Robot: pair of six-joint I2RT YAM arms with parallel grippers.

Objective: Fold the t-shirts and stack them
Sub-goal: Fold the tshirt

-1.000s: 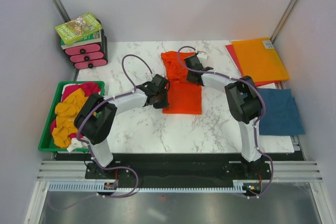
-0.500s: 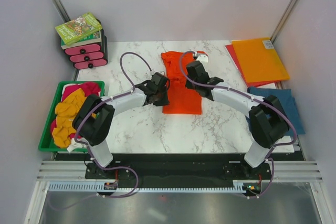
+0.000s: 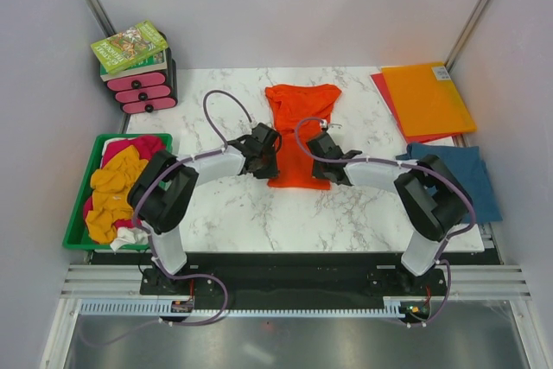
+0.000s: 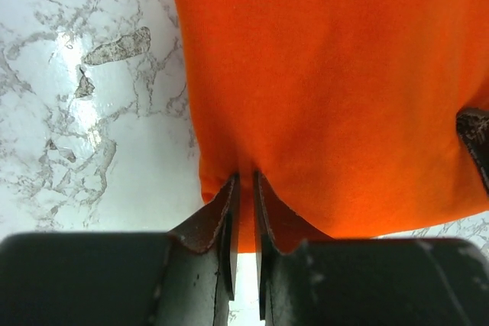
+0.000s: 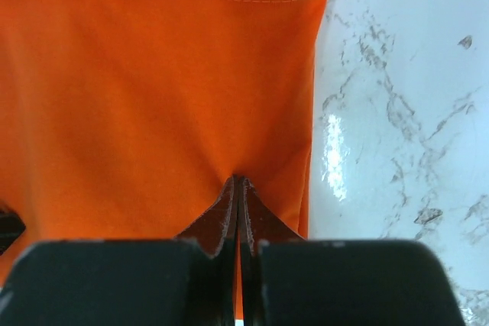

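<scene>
The orange t-shirt (image 3: 298, 127) lies lengthwise mid-table. The left gripper (image 4: 244, 182) pinches its left edge. The right gripper (image 5: 239, 185), fingers pressed together, seemingly nips its right edge. Open marble table (image 3: 233, 209) flanks both.

The left arm (image 3: 212, 163) and right arm (image 3: 380, 174) reached inward, forearms low and converging. The left claw (image 4: 244, 181) stood nearly closed, pinching the orange t-shirt (image 3: 298, 118); the right claw (image 5: 239, 182) was pressed fully together on it.

You will see a plain orange t-shirt (image 3: 298, 114), a teal t-shirt (image 3: 471, 174), a white grey-veined marble table (image 3: 233, 205), a green bin (image 3: 121, 137).
</scene>
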